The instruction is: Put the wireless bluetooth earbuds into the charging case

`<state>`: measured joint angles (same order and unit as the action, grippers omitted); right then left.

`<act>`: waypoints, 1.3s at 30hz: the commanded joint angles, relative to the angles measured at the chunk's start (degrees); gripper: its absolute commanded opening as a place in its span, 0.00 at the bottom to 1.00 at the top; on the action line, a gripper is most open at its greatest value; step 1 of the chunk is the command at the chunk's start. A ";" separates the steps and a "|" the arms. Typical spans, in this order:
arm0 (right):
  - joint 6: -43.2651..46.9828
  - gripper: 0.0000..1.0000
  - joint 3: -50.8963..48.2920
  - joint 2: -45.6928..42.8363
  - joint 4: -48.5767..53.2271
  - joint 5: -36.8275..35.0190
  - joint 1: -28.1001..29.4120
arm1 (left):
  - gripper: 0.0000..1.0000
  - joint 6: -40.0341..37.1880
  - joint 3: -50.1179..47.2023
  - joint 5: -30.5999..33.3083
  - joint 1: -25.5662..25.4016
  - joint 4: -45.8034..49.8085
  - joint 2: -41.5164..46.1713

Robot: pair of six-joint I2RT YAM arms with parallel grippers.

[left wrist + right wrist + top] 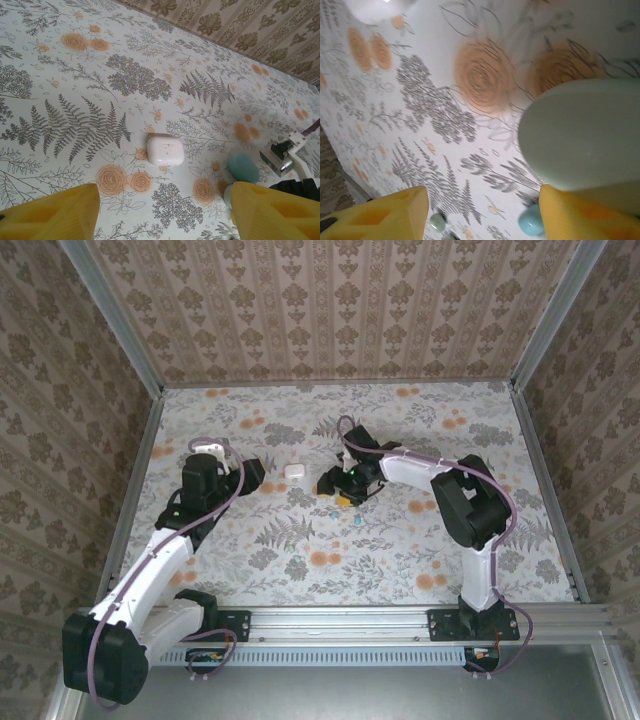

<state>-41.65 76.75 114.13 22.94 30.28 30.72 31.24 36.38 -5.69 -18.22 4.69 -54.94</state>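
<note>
A closed white charging case [164,150] lies on the floral table [75,125], ahead of my left gripper [162,212]; in the top view the case [294,470] sits just right of that gripper [256,478]. Its yellow fingers [55,215] stand wide apart with nothing between them. A teal case [243,167] lies further right. My right gripper [482,212] is open; a pale green case [580,135] rests against its right finger [585,215]. Two tiny earbuds lie below it, one teal [530,222] and one pale green [437,221].
Small teal pieces [357,520] lie on the table just in front of the right gripper [335,490]. Patterned walls with metal rails enclose the table on three sides. The right arm's wrist [285,152] shows at the right edge of the left wrist view.
</note>
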 commanded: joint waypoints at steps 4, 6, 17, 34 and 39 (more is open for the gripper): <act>10.87 0.59 3.36 -3.35 9.77 0.26 0.26 | 0.70 -0.61 -0.77 1.07 0.64 0.63 1.57; 16.62 0.60 3.76 -6.04 12.11 -3.18 0.14 | 0.70 -0.66 -1.21 1.25 0.63 0.54 2.14; 76.06 0.62 -7.09 -12.53 -1.09 -12.65 -0.05 | 0.70 -3.59 -2.32 -0.58 0.46 -1.29 4.21; 105.72 0.63 -0.48 -2.31 3.27 -11.95 -1.54 | 0.73 -6.16 -6.79 2.18 0.57 0.45 12.61; 105.83 0.63 0.71 -0.39 1.42 -12.74 -1.53 | 0.73 -6.15 -7.15 2.73 0.72 0.87 13.53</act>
<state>61.47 76.05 112.29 24.86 17.08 29.39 26.63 30.04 -4.12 -18.20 4.73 -42.48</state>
